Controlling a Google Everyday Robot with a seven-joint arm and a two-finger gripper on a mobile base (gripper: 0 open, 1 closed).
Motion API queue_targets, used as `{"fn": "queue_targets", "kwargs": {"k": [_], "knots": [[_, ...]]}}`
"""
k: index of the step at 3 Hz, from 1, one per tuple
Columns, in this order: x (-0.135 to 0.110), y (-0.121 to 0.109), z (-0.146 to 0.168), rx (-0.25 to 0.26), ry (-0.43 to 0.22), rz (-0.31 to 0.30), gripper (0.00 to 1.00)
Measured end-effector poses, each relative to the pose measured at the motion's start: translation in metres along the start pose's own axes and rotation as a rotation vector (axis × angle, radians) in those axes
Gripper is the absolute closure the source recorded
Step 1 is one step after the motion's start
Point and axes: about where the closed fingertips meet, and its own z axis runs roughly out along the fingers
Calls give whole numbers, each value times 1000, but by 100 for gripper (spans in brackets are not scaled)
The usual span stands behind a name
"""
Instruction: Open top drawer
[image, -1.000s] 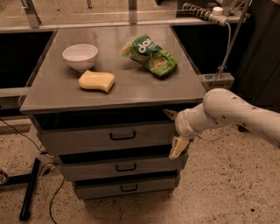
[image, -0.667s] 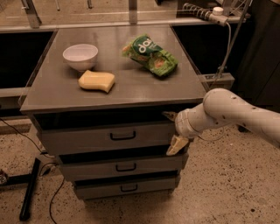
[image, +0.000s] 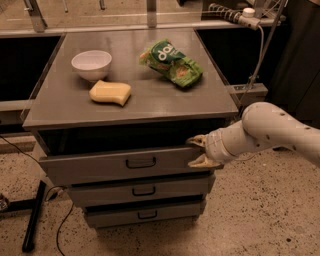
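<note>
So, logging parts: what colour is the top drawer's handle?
Black handle, camera view; gripper sits at the top drawer front's image-right end.

One camera only, set high in front of the bench (image: 165, 102), tilted down and facing its drawer fronts from fairly near. The bench top fills the upper half, the top drawer (image: 90, 169) sits lower centre, and the claw (image: 199, 152) is centre-right of frame, at that drawer's right end.

Top drawer (image: 100, 170) further out now, gripper (image: 191, 153) (at its right end) more level than before.
</note>
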Motion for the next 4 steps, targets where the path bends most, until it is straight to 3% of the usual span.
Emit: {"fn": "queue_targets", "kwargs": {"k": [1,2,4], "knots": [[-8,18,-19,9,-8,-3,87],[-10,19,-22,9,-8,-3,100],[-10,19,-22,9,-8,-3,59]]}}
